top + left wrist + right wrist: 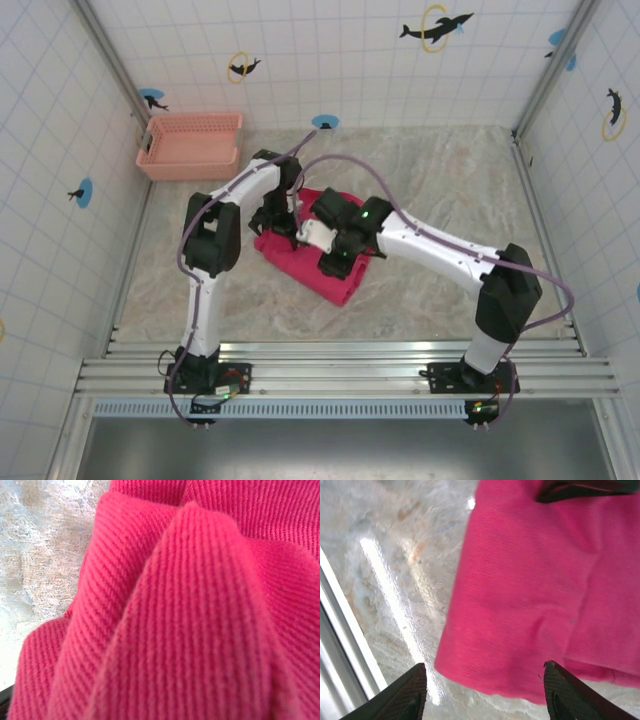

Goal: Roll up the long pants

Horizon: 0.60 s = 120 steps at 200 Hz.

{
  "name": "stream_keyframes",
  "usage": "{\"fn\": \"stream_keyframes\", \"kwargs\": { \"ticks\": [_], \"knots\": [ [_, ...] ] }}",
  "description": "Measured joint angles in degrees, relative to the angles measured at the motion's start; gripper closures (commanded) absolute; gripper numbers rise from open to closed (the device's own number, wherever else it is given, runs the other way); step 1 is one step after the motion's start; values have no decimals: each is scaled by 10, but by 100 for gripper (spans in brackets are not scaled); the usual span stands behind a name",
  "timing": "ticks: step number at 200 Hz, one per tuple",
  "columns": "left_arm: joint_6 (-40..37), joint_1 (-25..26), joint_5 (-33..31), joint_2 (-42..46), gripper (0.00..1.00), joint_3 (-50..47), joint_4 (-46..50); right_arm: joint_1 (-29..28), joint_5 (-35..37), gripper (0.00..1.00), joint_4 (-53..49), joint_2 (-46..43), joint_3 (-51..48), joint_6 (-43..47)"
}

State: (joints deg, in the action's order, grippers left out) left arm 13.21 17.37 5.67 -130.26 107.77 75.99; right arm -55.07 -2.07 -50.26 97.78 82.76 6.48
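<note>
Where the marble table (450, 190) has its centre, the long pants (335, 288) lie bunched into a thick folded bundle (ribbed cloth, as the left wrist view shows close up). The left gripper (273, 230) sits at the bundle's 10 o'clock edge, jaws wide. The right gripper (485, 692) hangs over its 4 o'clock side, fingers spread, clasping nothing. A pink basket (190, 147) stands at 10 o'clock, well apart.
</note>
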Motion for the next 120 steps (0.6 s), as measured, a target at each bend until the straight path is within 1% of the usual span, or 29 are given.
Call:
{"fn": "stream_keyframes", "kwargs": {
  "ticks": [21, 34, 47, 73, 83, 86, 103, 115, 120],
  "knots": [
    [-8, 0, 0, 0, 3, 0, 0, -69, 71, 34, 46, 10, -59, 2],
    [-12, 0, -1, 0, 3, 0, 0, -96, 114, 33, 70, 28, -78, 7],
    [-14, 0, -1, 0, 3, 0, 0, -112, 156, 33, 100, 57, -84, 12],
    [-22, 0, -2, 0, 3, 0, 0, -124, 243, 33, 173, 113, -106, 25],
    [-25, 0, -2, 0, 2, 0, 0, -124, 267, 33, 186, 132, -109, 29],
    [-25, 0, -2, 0, 3, 0, 0, -124, 284, 33, 189, 137, -108, 30],
    [-29, 0, -4, 0, 3, 1, 0, -125, 315, 33, 199, 150, -98, 33],
    [-30, 0, -8, 0, 3, 1, -2, -125, 334, 35, 199, 161, -88, 34],
    [-30, 0, -10, 0, 2, 2, -2, -124, 340, 38, 199, 165, -85, 34]
  ]
}}
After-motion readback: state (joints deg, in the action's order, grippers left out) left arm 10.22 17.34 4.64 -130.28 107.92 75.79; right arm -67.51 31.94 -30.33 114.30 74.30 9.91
